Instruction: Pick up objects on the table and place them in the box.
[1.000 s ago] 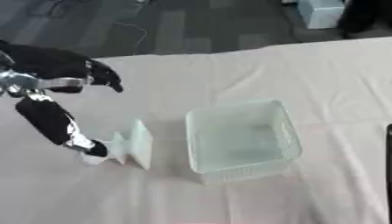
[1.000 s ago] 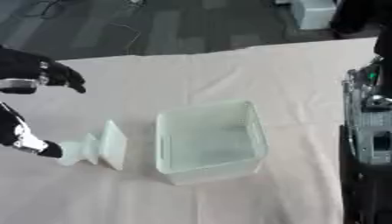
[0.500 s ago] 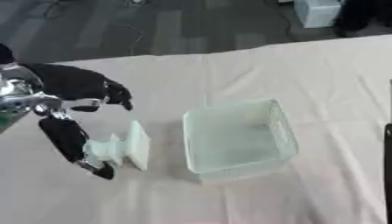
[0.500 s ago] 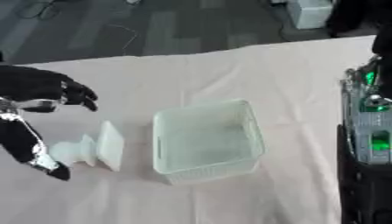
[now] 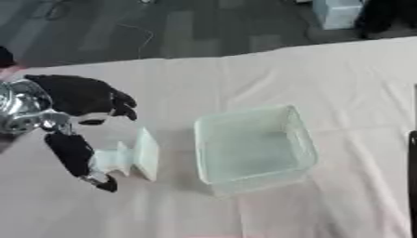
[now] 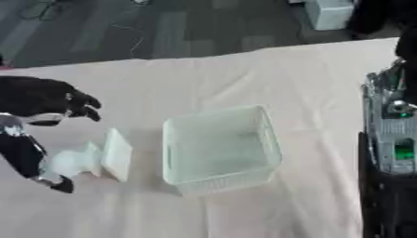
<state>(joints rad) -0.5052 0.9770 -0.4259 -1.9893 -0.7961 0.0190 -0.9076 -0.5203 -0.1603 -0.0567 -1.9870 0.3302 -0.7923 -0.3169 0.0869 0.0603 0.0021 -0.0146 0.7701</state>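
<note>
- While the left hand (image 5: 80, 100) hangs over the left part of the table (image 5: 244, 79), its fingers are spread and only slightly bent, and they grasp nothing.
- The thumb of that hand reaches down and toward the robot, and its dark tip lies just beside the narrow end of a white object (image 5: 130, 157) (I cannot tell whether the two touch).
- The white object lies on its side on the cloth, below the fingers of the hand; it has a flat square plate at one end and a short rounded stem at the other.
- Its flat plate faces away from the hand, toward the box (image 5: 252, 148), and the stem points back toward the thumb.
- The box stands to the right of the white object, farther from the hand, with a narrow strip of cloth between the plate and the box wall.
- The box is pale green-white plastic, rectangular, open at the top, and nothing shows inside it.
- The white object is outside the box, resting on the table.
- A pale pinkish cloth covers the table, with a few soft creases running past the box.
- In the right eye view the right arm (image 6: 395, 135) shows along the right edge as dark metal with a small green light (the hand itself is not seen in either view).
</note>
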